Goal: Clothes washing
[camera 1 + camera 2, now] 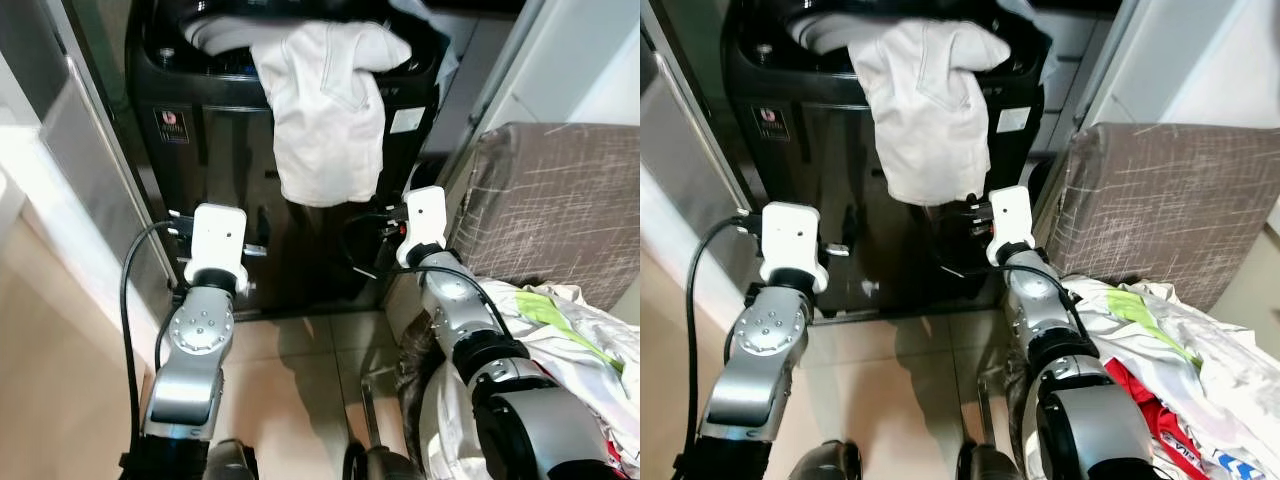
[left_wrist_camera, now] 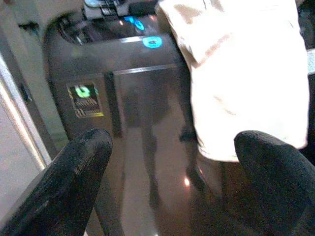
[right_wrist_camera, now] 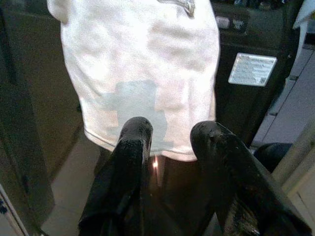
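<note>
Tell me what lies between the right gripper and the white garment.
Nothing: right wrist view shows the right gripper just short of the white garment's hem, an open gap between.

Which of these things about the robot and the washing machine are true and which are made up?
1. A white garment hangs over the front edge of the black washing machine. True.
2. The right hand is squeezing the white garment. False: its fingers sit slightly apart just below the hem, with nothing between them.
3. The left hand is open and empty. True.
4. The pile of clothes lies on the robot's left. False: it lies on its right, below the grey-brown cushion.
5. The white garment is fully inside the tub. False: most of it drapes down the machine's front.
</note>
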